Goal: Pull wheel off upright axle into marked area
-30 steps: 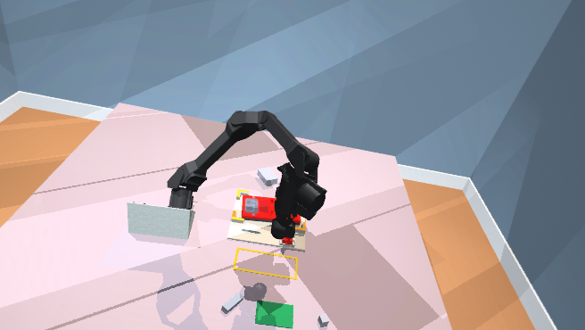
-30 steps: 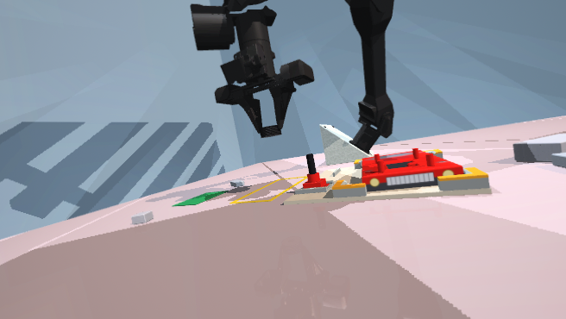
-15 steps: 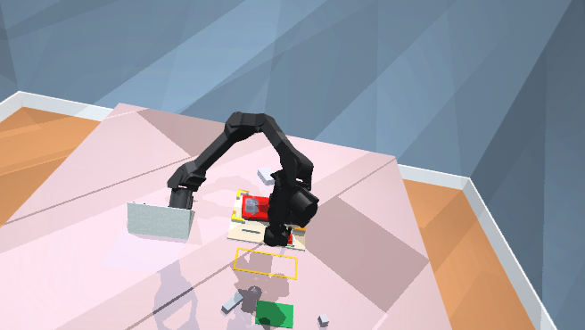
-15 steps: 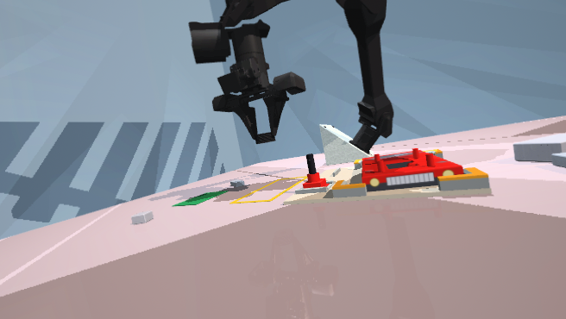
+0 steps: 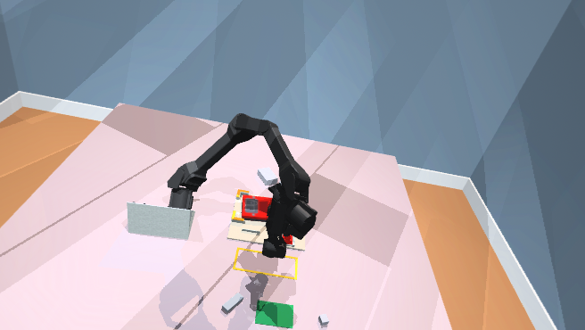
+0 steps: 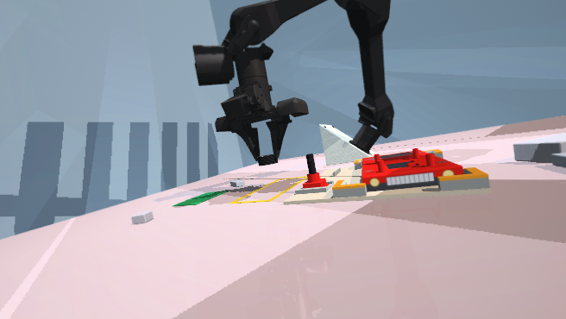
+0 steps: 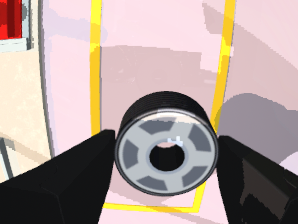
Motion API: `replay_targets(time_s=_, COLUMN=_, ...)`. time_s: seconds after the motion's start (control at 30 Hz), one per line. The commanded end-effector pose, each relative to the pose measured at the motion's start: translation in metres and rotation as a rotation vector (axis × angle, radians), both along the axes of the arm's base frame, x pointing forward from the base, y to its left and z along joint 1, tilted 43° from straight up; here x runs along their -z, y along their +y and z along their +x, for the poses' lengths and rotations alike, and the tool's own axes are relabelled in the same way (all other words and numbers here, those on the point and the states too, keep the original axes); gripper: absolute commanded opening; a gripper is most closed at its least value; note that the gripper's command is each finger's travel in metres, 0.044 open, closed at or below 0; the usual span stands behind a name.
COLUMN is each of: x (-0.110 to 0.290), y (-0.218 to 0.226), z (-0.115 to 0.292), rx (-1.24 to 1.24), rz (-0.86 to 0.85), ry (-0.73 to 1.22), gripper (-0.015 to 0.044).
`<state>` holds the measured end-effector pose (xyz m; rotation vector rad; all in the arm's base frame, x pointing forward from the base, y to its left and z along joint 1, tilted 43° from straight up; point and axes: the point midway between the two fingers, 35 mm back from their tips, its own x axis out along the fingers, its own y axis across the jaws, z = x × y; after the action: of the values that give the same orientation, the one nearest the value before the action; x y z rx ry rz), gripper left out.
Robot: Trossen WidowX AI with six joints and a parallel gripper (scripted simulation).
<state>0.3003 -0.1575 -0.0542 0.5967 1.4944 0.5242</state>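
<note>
My gripper (image 5: 273, 250) (image 6: 267, 159) (image 7: 166, 143) is shut on the wheel (image 7: 174, 137) (image 6: 267, 160), a black tyre with a grey spoked hub. It holds the wheel in the air over the yellow marked area (image 5: 265, 276) (image 6: 251, 197) (image 7: 97, 30), clear of the table. In the wrist view the wheel sits inside the outline, near one end. The bare black axle (image 6: 310, 163) (image 7: 9, 12) stands upright on its red base on the beige board (image 5: 241, 232) (image 6: 388, 193), right beside the marked area. The arm hides most of the axle in the top view.
A red car body (image 5: 259, 207) (image 6: 405, 168) lies on the board. A grey panel (image 5: 158, 220) (image 6: 338, 144) stands by the arm's base. A green patch (image 5: 274, 313) (image 6: 198, 199) and small grey blocks (image 5: 233, 303) (image 5: 324, 319) (image 6: 142, 217) lie beyond the marked area.
</note>
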Motion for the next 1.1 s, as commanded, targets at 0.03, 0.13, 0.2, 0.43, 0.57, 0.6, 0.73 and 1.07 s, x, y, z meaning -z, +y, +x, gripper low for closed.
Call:
replay_targets(time_s=0.03, x=0.023, y=0.023, z=-0.002, rx=0.002, rz=0.013, ry=0.012, gripper=0.0000)
replay_targets(time_s=0.13, x=0.034, y=0.034, z=-0.004, rx=0.001, rz=0.014, ry=0.012, gripper=0.0000)
replay_targets(time_s=0.2, x=0.038, y=0.038, z=-0.004, rx=0.001, rz=0.015, ry=0.012, gripper=0.0000)
replay_targets(time_s=0.43, x=0.039, y=0.039, z=-0.004, rx=0.001, rz=0.015, ry=0.012, gripper=0.0000)
replay_targets(time_s=0.57, x=0.037, y=0.036, z=-0.002, rx=-0.003, rz=0.008, ry=0.005, gripper=0.0053)
replay_targets(time_s=0.6, x=0.037, y=0.036, z=-0.002, rx=-0.003, rz=0.008, ry=0.005, gripper=0.0079)
replay_targets(time_s=0.73, x=0.037, y=0.036, z=-0.002, rx=-0.003, rz=0.008, ry=0.005, gripper=0.0184)
replay_targets(time_s=1.07, x=0.004, y=0.005, z=-0.002, rx=0.000, rz=0.011, ry=0.011, gripper=0.0300)
